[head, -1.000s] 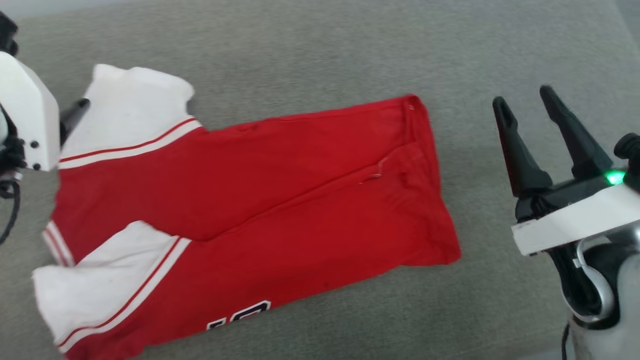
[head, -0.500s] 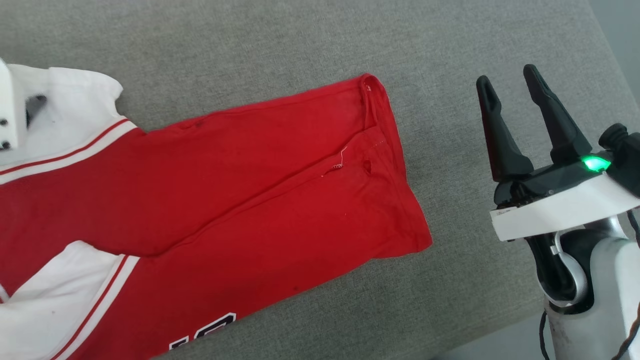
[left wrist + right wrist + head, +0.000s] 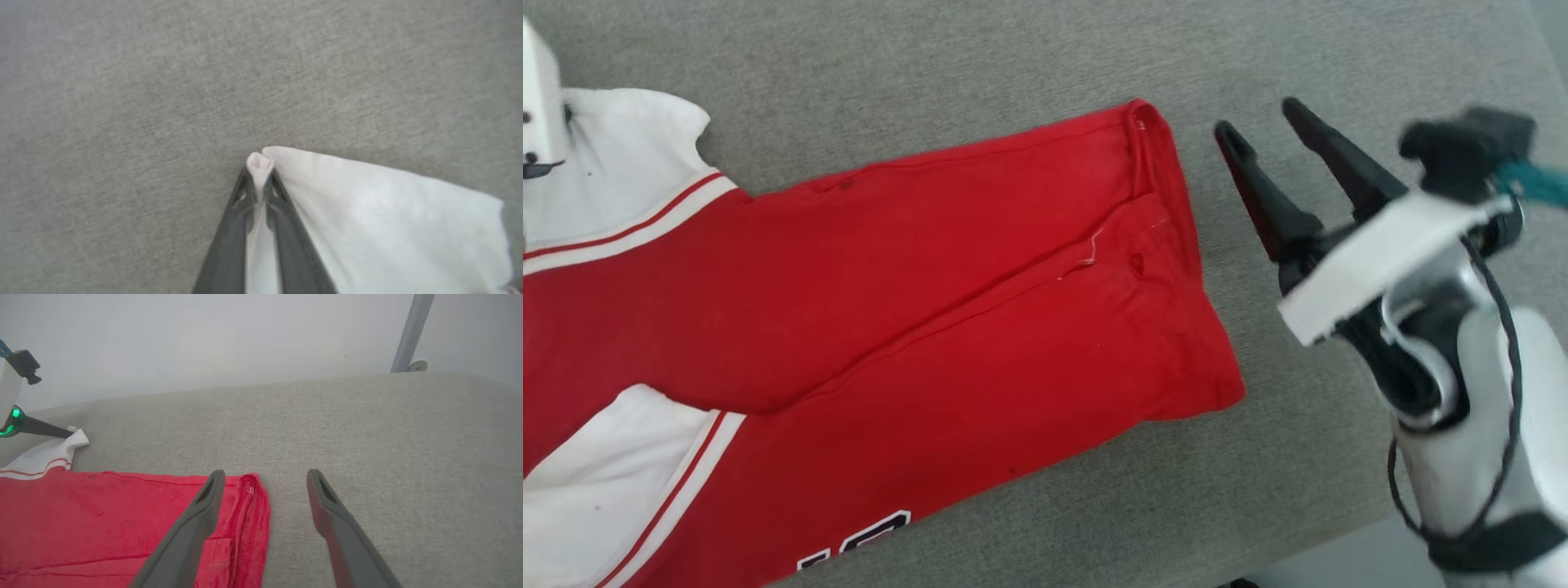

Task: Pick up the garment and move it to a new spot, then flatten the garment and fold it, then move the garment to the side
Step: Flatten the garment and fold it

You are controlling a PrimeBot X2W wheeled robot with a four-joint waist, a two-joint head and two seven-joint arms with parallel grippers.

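The garment [image 3: 890, 327] is lying flat on the grey fabric surface [image 3: 1013, 65]. In the head view it is stretching from the 8 o'clock corner past the centre, with its red hem end pointing to about 3 o'clock. It is lying doubled lengthwise (a long crease is running down the red body). One white sleeve [image 3: 629, 171] is sitting at 10 o'clock and another is showing at 8 o'clock, both edged with red-white striped trim. Part of the black-and-white number is peeking out at the 6 o'clock edge.

The left gripper [image 3: 259, 179] is clenching a fold of the white sleeve. In the left wrist view its two fingers are pressing together with a small bunch of white cloth poking past the tips. The rest of the sleeve is spreading toward 4 o'clock.

The right gripper [image 3: 1259, 118] is hanging at 2 o'clock in the head view, just beside the hem's far corner, with its fingers spread wide and grasping nothing. In the right wrist view one finger [image 3: 192, 526] is overlapping the red hem while the other is crossing bare grey fabric. Neither is touching down. A grey pole [image 3: 410, 332] is rising at 1 o'clock against a pale wall.
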